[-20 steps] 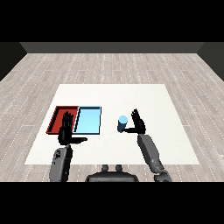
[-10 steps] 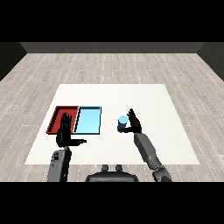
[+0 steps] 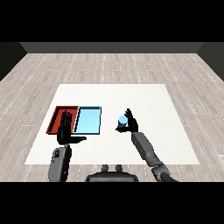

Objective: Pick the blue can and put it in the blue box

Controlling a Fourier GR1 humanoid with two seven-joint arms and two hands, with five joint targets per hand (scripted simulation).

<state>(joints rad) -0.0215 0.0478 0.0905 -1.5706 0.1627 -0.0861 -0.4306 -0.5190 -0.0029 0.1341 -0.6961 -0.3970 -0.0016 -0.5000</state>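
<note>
Left hand [image 3: 65, 130] stands upright over the near edge of the red tray [image 3: 56, 118], fingers straight and released, thumb out to the side, holding nothing. Light blue tray [image 3: 88, 120] lies touching the red one on its right side, nothing in it. Blue can [image 3: 123, 120] stands to the right of the blue tray, near it but apart, on the white table [image 3: 144, 100]. Right hand [image 3: 129, 123] is at the can, fingers upright and open, thumb out, not yet grasping it. Judgement: a small rigid cylinder, probably light, with a smooth wall that may slip; best taken round mid-height, kept upright during transfer
</note>
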